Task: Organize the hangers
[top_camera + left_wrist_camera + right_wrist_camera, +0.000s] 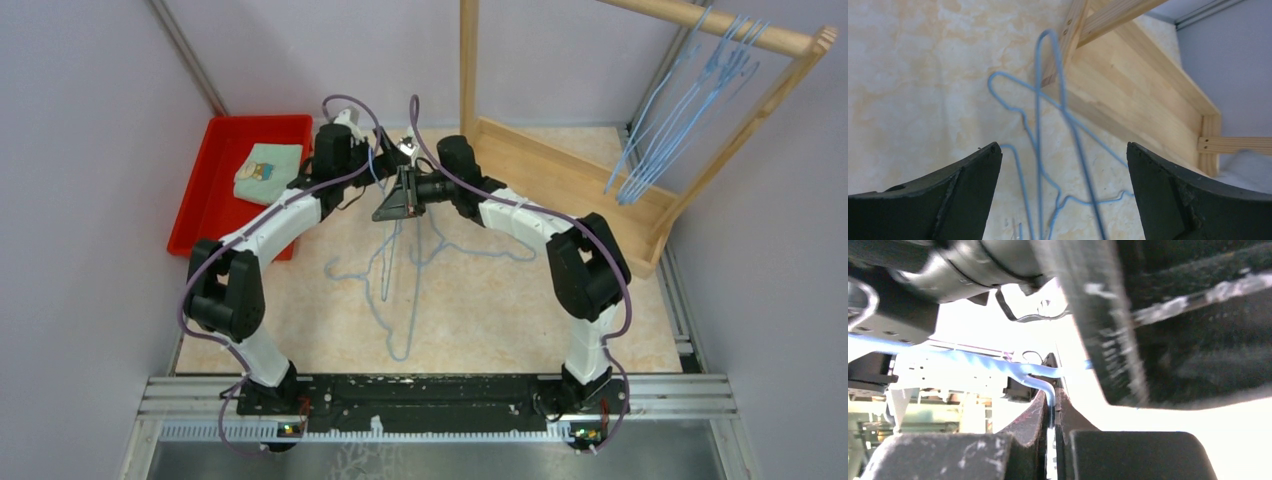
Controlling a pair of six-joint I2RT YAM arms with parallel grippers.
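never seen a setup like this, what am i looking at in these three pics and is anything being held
These are two robot arms bolted to the near edge of a table. The wide picture comes from a camera above and behind them; the other two come from cameras on each wrist.

On the table lie tangled light-blue wire hangers. More hangers already hang on a wooden rack at the right. A red tray on the left holds a folded cloth.

The right hand is shut on the wire of a hanger. The left hand is open above the tangle, holding nothing.
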